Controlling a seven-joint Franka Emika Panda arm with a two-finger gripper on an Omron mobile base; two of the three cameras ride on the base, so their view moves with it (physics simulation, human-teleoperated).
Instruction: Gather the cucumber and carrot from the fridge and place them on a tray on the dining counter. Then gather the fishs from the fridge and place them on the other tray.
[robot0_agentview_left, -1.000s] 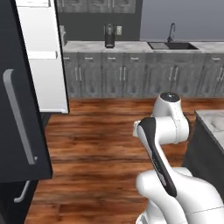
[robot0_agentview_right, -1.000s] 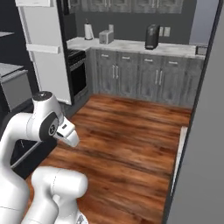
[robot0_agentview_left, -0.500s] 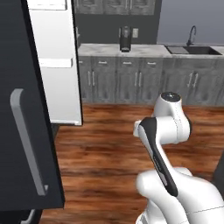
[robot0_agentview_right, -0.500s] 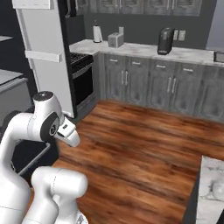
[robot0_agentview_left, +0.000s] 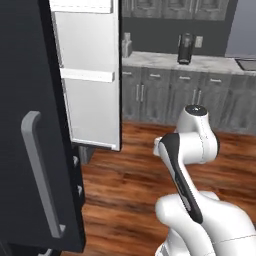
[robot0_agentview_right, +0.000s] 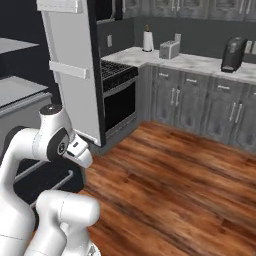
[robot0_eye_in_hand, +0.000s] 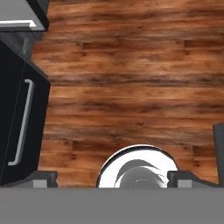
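Observation:
The fridge (robot0_agentview_left: 25, 75) stands tall and black at the left, its grey bar handle (robot0_agentview_left: 42, 175) close to the camera. Its open door shows a light grey inner side (robot0_agentview_left: 90, 100), also seen in the right base view (robot0_agentview_right: 75, 85) beside light grey shelves (robot0_agentview_right: 15, 90). My arm is folded over the base. In the hand view my gripper (robot0_eye_in_hand: 113, 179) points down at the wood floor, open, with nothing between its fingertips (robot0_eye_in_hand: 43, 177). A black fridge front with a grey handle (robot0_eye_in_hand: 22, 127) lies to its left. The cucumber, carrot, fishs, trays and dining counter are out of view.
Grey kitchen cabinets (robot0_agentview_left: 170, 95) line the back wall, with a dark coffee machine (robot0_agentview_left: 186, 49) on top. A black stove (robot0_agentview_right: 117, 95), a paper towel roll (robot0_agentview_right: 147, 40) and a toaster (robot0_agentview_right: 170, 49) sit beside the fridge door. Brown wood floor (robot0_agentview_right: 175, 175) stretches ahead.
The whole picture has shifted: the base has turned and driven toward the fridge, which now looms larger at the left. The arm keeps its folded pose and the gripper stays open.

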